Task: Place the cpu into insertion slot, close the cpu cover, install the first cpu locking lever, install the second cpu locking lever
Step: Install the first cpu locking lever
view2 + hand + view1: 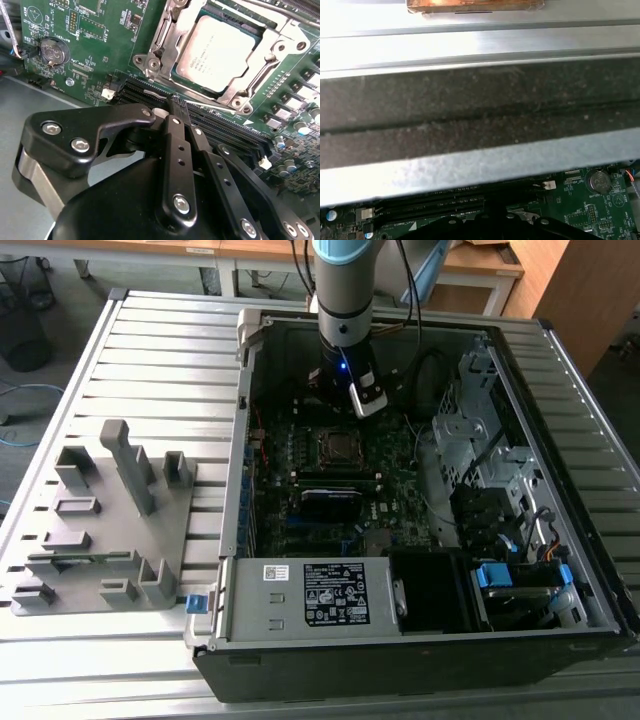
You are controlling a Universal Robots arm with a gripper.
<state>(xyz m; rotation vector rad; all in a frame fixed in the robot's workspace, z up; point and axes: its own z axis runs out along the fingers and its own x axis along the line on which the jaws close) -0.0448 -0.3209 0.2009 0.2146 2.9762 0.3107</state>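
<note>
You see the gripper (172, 102) in the second wrist view with its fingers (176, 145) pressed together, holding nothing; the cpu (220, 52) sits in the insertion slot (220, 12) at about one o'clock from the fingertips; the cpu cover (272, 47) lies closed around the chip; in the exterior view the arm (345, 300) hangs over the motherboard (395, 475), at twelve o'clock from the socket.

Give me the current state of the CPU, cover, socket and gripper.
cpu: seated in the socket.
cpu cover: closed down over the cpu's edges.
insertion slot: occupied.
gripper: fingers shut, empty, above the memory slots beside the socket.
</note>
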